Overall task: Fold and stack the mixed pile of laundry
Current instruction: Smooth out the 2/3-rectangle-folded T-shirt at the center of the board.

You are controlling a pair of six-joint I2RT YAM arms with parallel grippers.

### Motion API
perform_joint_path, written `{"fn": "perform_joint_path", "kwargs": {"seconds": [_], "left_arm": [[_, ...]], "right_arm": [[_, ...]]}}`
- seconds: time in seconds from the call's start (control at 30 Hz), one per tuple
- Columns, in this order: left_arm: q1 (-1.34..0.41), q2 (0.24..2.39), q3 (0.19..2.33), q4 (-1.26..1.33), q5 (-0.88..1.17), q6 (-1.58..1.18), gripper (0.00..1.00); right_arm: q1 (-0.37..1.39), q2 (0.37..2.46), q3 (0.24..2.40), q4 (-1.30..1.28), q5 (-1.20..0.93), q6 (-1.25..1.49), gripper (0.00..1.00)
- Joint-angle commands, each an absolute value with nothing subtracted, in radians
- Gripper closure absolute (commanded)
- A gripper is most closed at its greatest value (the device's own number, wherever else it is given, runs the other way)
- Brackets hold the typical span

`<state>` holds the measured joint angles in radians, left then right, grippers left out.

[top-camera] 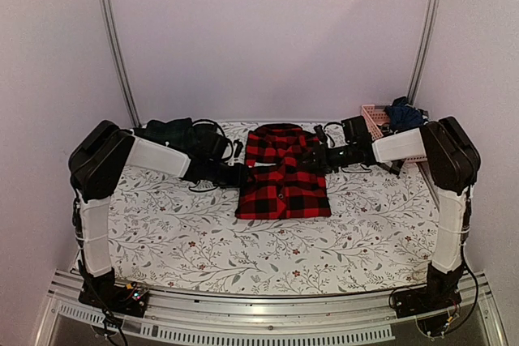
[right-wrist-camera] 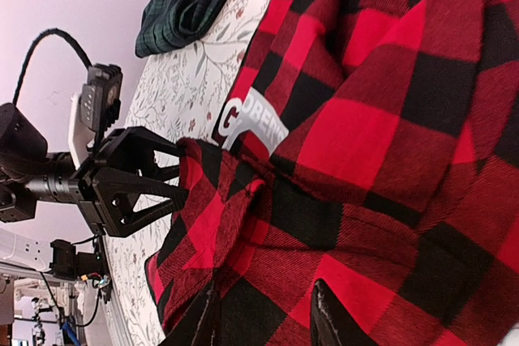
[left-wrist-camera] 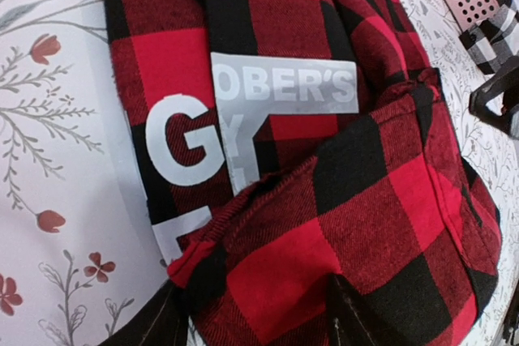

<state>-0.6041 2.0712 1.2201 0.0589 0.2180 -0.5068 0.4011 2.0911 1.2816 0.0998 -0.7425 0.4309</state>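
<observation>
The dark green tartan piece (top-camera: 172,131) lies bunched at the back left of the table (top-camera: 203,241). The left claw (top-camera: 237,173) stands spread around the left folded edge of the red-and-black checked flannel shirt (top-camera: 284,188), which lies mid-table. The right claw (top-camera: 318,160), also spread, straddles the shirt's right side. Navy clothes (top-camera: 403,111) sit at the pink basket (top-camera: 375,117), back right.

Plain pale-lilac walls (top-camera: 268,30) back a white leaf-patterned table cloth (top-camera: 243,249) under soft, even light. Aluminium uprights (top-camera: 116,38) rise at 11 and 1 o'clock. A pink slatted basket (top-camera: 375,117) sits at 2 o'clock, and a slotted metal rail (top-camera: 268,307) runs along 6 o'clock.
</observation>
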Motion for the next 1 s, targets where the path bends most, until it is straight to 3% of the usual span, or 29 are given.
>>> {"fn": "perform_joint_path", "kwargs": {"seconds": [0.0, 0.17, 0.3, 0.43, 0.6, 0.8, 0.97], "left_arm": [[-0.593, 2.059, 1.225, 0.083, 0.219, -0.508, 0.43], [-0.591, 2.077, 1.253, 0.052, 0.201, -0.504, 0.41], [-0.591, 2.088, 1.268, 0.027, 0.183, -0.506, 0.30], [-0.592, 2.099, 1.278, 0.029, 0.191, -0.505, 0.33], [-0.592, 2.096, 1.276, 0.062, 0.224, -0.501, 0.53], [-0.597, 2.086, 1.289, 0.067, 0.229, -0.480, 0.76], [-0.610, 2.074, 1.290, 0.088, 0.245, -0.454, 0.96]], "right_arm": [[0.350, 2.035, 1.248, 0.082, -0.681, 0.373, 0.64], [0.347, 2.109, 1.295, 0.031, -0.660, 0.343, 0.63], [0.347, 2.131, 1.296, 0.010, -0.611, 0.336, 0.63], [0.348, 2.151, 1.304, -0.011, -0.608, 0.322, 0.60], [0.354, 2.165, 1.293, 0.028, -0.656, 0.328, 0.68], [0.356, 2.144, 1.301, 0.049, -0.697, 0.335, 0.99], [0.353, 2.040, 1.230, 0.084, -0.674, 0.338, 1.00]]}}
